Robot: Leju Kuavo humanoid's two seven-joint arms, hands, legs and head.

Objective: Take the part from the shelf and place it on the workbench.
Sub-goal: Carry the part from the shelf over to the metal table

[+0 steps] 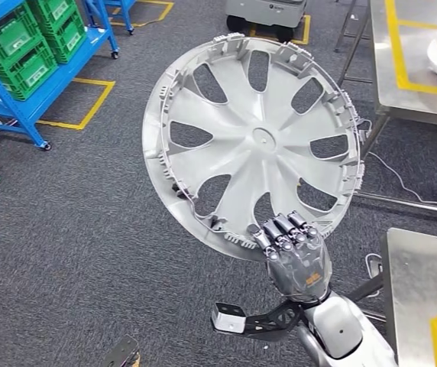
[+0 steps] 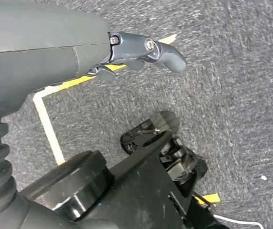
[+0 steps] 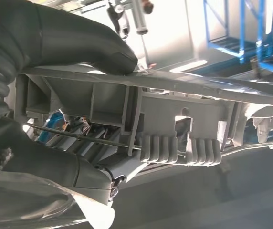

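My right hand (image 1: 295, 248) grips the near rim of the part (image 1: 250, 141), a silver ribbed plastic wheel cover with spoke cutouts, held above grey carpet. Steel surface (image 1: 421, 294) corner sits just right. My left hand (image 2: 142, 50) hangs released.

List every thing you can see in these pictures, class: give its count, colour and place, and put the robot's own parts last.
wheel cover: one, silver-grey, held up over the carpet
crates: several, green, on a blue shelf far left
blue shelves: at least two, on wheels, far left
metal tables: two, steel with yellow tape, right side
carpet: grey, with yellow floor lines
right hand: one, dark grey, grips the wheel cover's near rim
left hand: one, grey, hangs over the carpet, holding nothing
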